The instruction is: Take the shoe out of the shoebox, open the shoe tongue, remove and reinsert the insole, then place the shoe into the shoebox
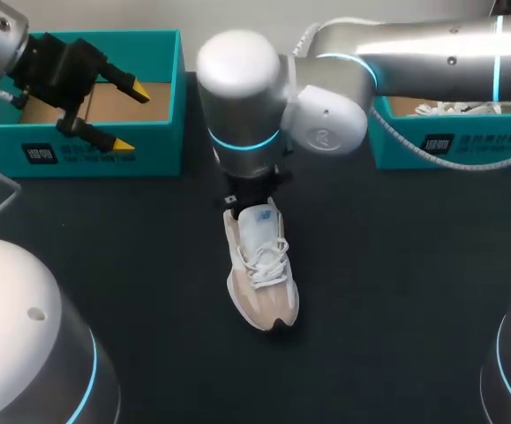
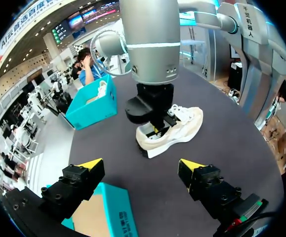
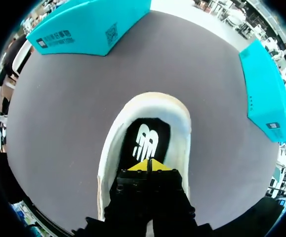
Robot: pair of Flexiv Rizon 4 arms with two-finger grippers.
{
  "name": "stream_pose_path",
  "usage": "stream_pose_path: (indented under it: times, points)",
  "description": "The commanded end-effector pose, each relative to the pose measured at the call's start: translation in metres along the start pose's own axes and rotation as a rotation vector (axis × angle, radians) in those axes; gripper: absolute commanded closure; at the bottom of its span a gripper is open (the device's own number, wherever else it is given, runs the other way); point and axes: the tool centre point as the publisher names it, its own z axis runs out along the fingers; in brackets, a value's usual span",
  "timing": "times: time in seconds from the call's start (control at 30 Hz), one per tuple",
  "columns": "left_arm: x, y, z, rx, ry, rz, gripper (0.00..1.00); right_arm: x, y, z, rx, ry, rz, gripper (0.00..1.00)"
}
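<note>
A beige and white shoe (image 1: 262, 274) lies on the dark table, toe toward the near edge. My right arm comes across from the right, and its gripper (image 1: 246, 199) stands straight down into the shoe's heel opening. In the right wrist view the right gripper (image 3: 148, 165) is shut, its yellow tips pressed together just over the black insole (image 3: 145, 136) inside the pale collar of the shoe (image 3: 110, 148). Whether it pinches the insole is hidden. My left gripper (image 1: 131, 117) hangs open over the left teal shoebox (image 1: 78, 150), holding nothing. From the left wrist, the shoe (image 2: 182, 129) lies ahead of the left gripper (image 2: 140, 165).
The left shoebox (image 2: 115, 212) shows a bare cardboard floor. A second teal shoebox (image 1: 440, 146) at the back right holds another white shoe (image 1: 449, 110). Both boxes (image 3: 93, 24) (image 3: 264, 89) stand beyond the shoe's heel. Dark table surface surrounds the shoe.
</note>
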Motion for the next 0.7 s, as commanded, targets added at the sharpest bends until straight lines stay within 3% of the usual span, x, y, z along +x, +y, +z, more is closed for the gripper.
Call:
stream_pose_path:
  times: [0.03, 0.2, 0.5, 0.63, 0.67, 0.7]
  points:
    - [0.0, 0.0, -0.001, -0.002, 0.002, 0.0, 0.0, -0.009, -0.005, -0.024, 0.067, 0.006, 0.004, 1.0]
    - [0.0, 0.0, -0.001, -0.002, 0.002, 0.0, 0.0, -0.004, -0.017, -0.032, 0.18, 0.059, 0.004, 1.0]
    - [0.0, 0.0, -0.001, -0.002, 0.002, 0.0, 0.0, 0.01, -0.029, -0.03, 0.276, 0.121, 0.069, 1.0]
    - [0.0, 0.0, -0.001, -0.002, 0.002, 0.0, 0.0, 0.01, -0.031, -0.029, 0.276, 0.13, 0.084, 1.0]
    - [0.0, 0.0, -0.001, -0.002, 0.002, 0.0, 0.0, 0.01, -0.031, -0.028, 0.273, 0.136, 0.09, 0.71]
    - [0.0, 0.0, -0.001, -0.002, 0.002, 0.0, 0.0, 0.01, -0.03, -0.028, 0.277, 0.133, 0.086, 0.51]
